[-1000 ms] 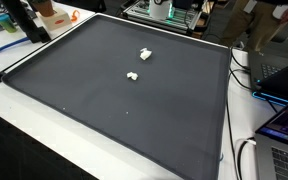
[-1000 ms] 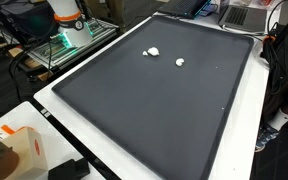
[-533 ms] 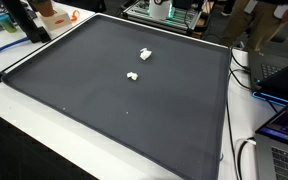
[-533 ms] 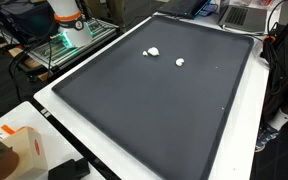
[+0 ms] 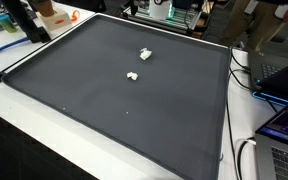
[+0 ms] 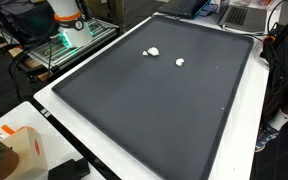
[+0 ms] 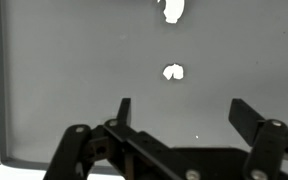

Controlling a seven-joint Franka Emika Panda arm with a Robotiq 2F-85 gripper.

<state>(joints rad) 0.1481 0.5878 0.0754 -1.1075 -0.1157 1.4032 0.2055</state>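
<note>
Hand [image 7: 179,108] wide and empty above the mat [image 7: 64,70]; the small white scrap [image 7: 172,71] could skid away if nudged off-centre.

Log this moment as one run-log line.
pincer: open, empty | nearest: small white crumpled lump, untouched | beyond: second white lump | surface: dark grey mat

Bright, even and diffuse, as from overhead. Hardly any shadow on the dark mat [image 5: 104,110] in both exterior views. Blown out to flat white on the white scraps [image 7: 172,72] in the wrist view. Dark and slightly soft at 6 o'clock, on the gripper [image 7: 179,106]. Coarse throughout.
</note>
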